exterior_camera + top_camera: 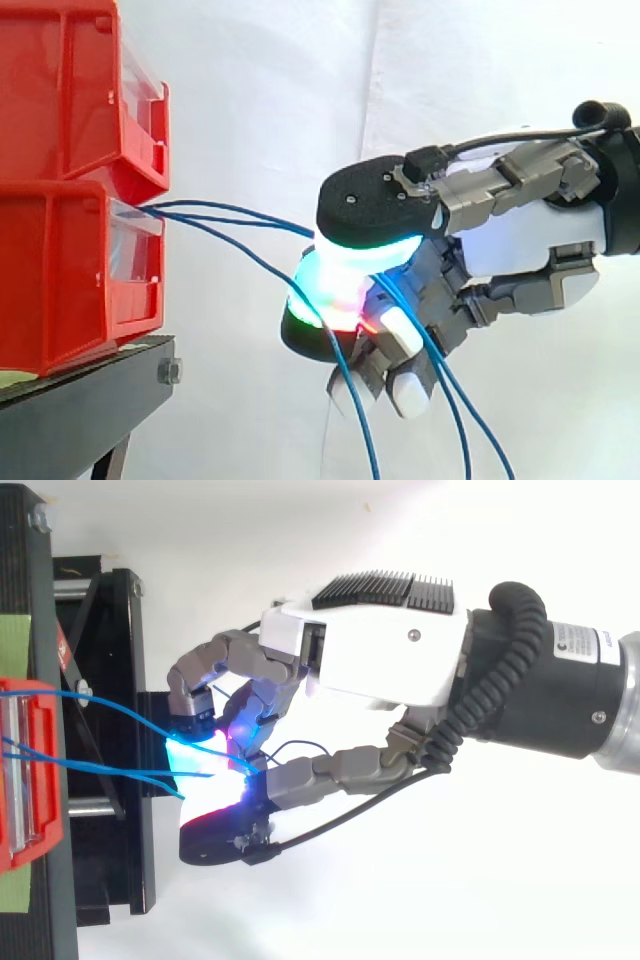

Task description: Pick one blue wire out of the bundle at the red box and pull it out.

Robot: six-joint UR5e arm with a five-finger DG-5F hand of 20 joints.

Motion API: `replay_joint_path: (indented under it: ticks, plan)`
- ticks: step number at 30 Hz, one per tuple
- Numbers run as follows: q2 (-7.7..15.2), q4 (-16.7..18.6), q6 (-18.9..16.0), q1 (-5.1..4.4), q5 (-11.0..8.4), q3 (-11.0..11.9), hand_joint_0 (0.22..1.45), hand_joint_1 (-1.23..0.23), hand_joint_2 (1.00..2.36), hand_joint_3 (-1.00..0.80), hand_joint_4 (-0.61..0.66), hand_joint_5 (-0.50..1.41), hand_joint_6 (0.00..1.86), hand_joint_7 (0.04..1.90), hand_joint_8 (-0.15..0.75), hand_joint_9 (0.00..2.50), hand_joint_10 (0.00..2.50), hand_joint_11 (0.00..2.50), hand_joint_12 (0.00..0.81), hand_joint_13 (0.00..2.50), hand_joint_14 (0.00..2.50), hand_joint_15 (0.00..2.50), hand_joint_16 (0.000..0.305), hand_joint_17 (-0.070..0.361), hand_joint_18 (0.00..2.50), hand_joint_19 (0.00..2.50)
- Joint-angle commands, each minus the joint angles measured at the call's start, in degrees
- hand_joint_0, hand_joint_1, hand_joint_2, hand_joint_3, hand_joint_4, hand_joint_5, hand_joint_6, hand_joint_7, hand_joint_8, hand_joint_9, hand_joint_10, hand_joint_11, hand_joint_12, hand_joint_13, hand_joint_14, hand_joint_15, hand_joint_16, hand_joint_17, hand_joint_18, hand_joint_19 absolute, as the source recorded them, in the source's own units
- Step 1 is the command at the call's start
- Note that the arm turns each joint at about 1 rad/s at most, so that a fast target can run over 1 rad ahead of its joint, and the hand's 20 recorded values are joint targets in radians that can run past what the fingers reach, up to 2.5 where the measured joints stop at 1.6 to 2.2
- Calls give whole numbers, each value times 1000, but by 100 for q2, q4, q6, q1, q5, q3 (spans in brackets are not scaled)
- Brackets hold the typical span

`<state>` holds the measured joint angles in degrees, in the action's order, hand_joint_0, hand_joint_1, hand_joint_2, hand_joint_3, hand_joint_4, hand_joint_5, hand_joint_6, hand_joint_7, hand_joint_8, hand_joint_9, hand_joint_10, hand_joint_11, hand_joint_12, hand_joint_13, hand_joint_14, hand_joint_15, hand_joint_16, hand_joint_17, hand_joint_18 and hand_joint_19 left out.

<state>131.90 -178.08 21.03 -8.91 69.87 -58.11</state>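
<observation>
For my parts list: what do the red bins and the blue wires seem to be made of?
The red bins: likely moulded plastic, slightly glossy, with ribbed walls. The blue wires: probably plastic-insulated, smooth, hanging in soft curves.

Glossy plastic bins [60, 250], matt stand [70, 410]

Blue wires [235, 207], red bins [60, 250], black stand [80, 400]

The hand [528, 238] reaches in level, fingers [372, 203] curled, their tips pinched together.
</observation>
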Motion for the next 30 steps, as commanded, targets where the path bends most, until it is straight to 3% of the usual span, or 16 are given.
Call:
replay_joint_path:
  ticks: [1, 4, 11, 17, 23, 25, 30]
  plan:
    - [2, -131, 103, 12, 0, 115, 620, -821, 1020, -218, 197, -182, 860, 1010, 380, 948, 20, 839, 462, 836, 13, 393, 56, 127, 821, 516]
    - [-6, -386, 332, 21, 0, 361, 620, -820, 1019, -218, 198, -182, 859, 1013, 383, 946, 20, 836, 462, 839, 13, 391, 56, 127, 820, 514]
    - [2, -720, 719, 38, -17, 625, 623, -818, 1019, -218, 187, -182, 858, 1021, 381, 945, 21, 834, 462, 839, 13, 386, 56, 127, 819, 505]
    - [2, -860, 947, 47, -26, 678, 623, -816, 1019, -213, 185, -182, 859, 1019, 381, 943, 18, 834, 462, 838, 13, 388, 56, 127, 818, 513]
    - [2, -930, 1474, 65, -97, 678, 625, -816, 1020, -220, 188, -183, 860, 1012, 381, 939, 21, 831, 460, 837, 15, 390, 56, 126, 819, 515]
    - [2, -957, 1738, 65, -193, 678, 626, -816, 1019, -223, 187, -183, 861, 1009, 381, 940, 18, 834, 461, 837, 15, 392, 56, 126, 818, 515]
    - [-6, -939, 2011, 65, -378, 695, 627, -817, 1020, -226, 188, -184, 861, 1006, 380, 937, 18, 832, 460, 838, 15, 393, 56, 126, 818, 515]
